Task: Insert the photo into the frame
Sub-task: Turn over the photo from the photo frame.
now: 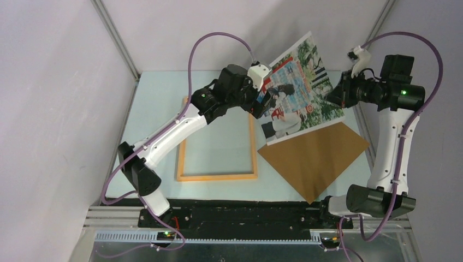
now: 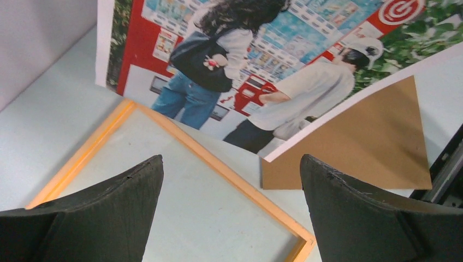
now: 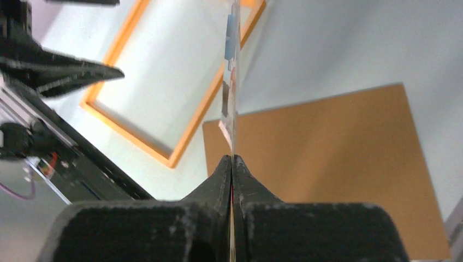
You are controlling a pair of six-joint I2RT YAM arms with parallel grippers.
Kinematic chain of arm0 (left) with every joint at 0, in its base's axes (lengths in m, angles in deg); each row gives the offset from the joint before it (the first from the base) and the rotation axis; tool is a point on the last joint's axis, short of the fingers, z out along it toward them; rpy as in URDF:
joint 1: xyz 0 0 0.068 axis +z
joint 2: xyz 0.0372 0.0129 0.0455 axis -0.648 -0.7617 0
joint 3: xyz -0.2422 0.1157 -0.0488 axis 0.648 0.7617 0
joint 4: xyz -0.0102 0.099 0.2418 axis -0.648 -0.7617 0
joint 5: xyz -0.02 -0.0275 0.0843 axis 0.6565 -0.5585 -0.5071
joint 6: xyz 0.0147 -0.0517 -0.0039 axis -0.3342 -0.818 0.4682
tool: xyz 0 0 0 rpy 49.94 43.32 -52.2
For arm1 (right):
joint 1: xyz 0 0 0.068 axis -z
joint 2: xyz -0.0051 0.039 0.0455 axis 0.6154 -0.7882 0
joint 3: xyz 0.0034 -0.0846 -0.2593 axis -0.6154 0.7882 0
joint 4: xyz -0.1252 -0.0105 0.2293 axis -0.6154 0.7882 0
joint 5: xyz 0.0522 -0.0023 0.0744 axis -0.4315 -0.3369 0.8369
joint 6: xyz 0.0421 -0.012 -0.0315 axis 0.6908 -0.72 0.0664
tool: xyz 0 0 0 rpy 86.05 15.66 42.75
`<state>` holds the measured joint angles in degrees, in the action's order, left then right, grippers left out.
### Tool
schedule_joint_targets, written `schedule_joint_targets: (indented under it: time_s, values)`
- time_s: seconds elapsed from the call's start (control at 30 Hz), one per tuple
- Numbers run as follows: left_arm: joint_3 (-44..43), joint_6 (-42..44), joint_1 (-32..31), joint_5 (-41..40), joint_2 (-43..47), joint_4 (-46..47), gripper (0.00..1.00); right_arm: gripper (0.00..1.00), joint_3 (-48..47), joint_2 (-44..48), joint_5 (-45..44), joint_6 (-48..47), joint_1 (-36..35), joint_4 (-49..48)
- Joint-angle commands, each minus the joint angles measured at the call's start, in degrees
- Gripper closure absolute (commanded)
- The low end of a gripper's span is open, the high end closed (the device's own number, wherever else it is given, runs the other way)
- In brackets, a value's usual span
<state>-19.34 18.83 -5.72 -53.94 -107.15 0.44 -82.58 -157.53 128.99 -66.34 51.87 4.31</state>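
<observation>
The table [image 1: 158, 93] is being occupied by a flat brown board [image 1: 316, 158] and, left of it, the orange frame [image 1: 218, 177]. Above them the photo [image 1: 297, 90] is being pinched at one edge, tilted, by the closed right gripper [image 3: 232, 161]. The left gripper [image 2: 230, 161] is being held wide open beside it, seemingly without touching.

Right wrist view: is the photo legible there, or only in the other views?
Right wrist: no, the photo is edge-on, a thin blurred sliver in the shut right gripper. Left wrist: it is sharp and evenly lit. Top external: legible but small.
</observation>
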Motion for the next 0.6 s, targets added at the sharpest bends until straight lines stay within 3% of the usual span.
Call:
schedule_joint_targets:
  time_s: [0.0, 0.3, 0.57]
  values:
    - [-4.9, -1.0, -2.4, -6.0, 2.8, 0.4, 0.00, 1.00, -4.9, -2.6, -1.3, 17.8, -0.1, -8.1]
    - [-9.1, 6.9, -12.4, -20.9, -0.3, 0.2, 0.00, 1.00, -3.4, -5.4, 6.4, 40.9, 1.0, -21.6]
    - [-13.7, 11.1, -17.3, -24.2, -6.1, 0.4, 0.00, 1.00, 4.1, -2.1, 10.3, 57.1, 1.9, -34.1]
